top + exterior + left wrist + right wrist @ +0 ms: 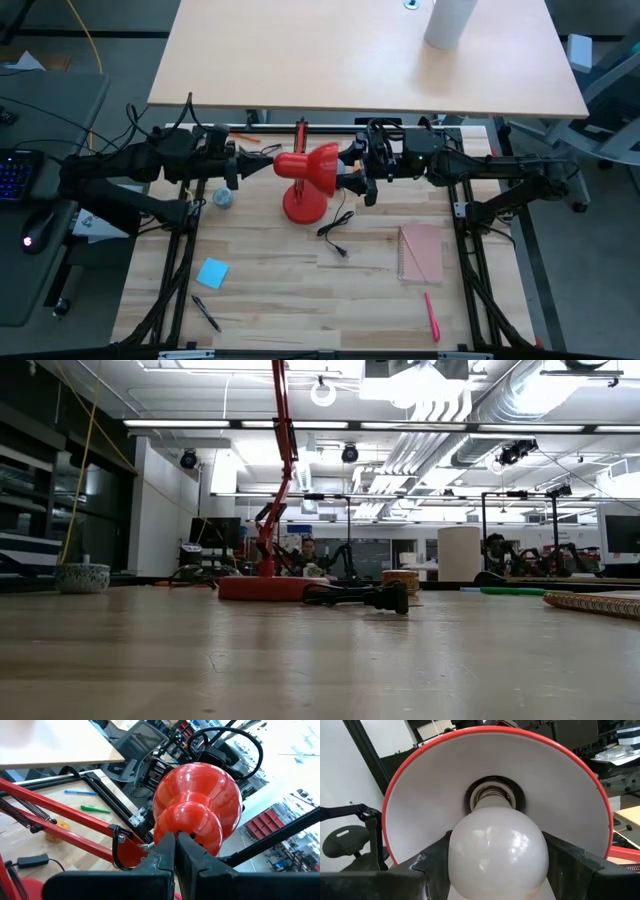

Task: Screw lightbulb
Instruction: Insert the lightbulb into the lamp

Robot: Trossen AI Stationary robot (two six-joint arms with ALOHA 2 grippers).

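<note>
Right gripper grasps the lightbulb between its jaws, base seated in the socket inside the red lamp shade, above the counter's far edge. Bulb's underside cut off. Left gripper, jaws clenched, touches the shade's back.

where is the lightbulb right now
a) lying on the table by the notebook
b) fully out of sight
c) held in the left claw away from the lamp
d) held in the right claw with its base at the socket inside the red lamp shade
d: the right wrist view shows the lightbulb between the right claw fingers, its base at the socket of the lamp shade.
</note>
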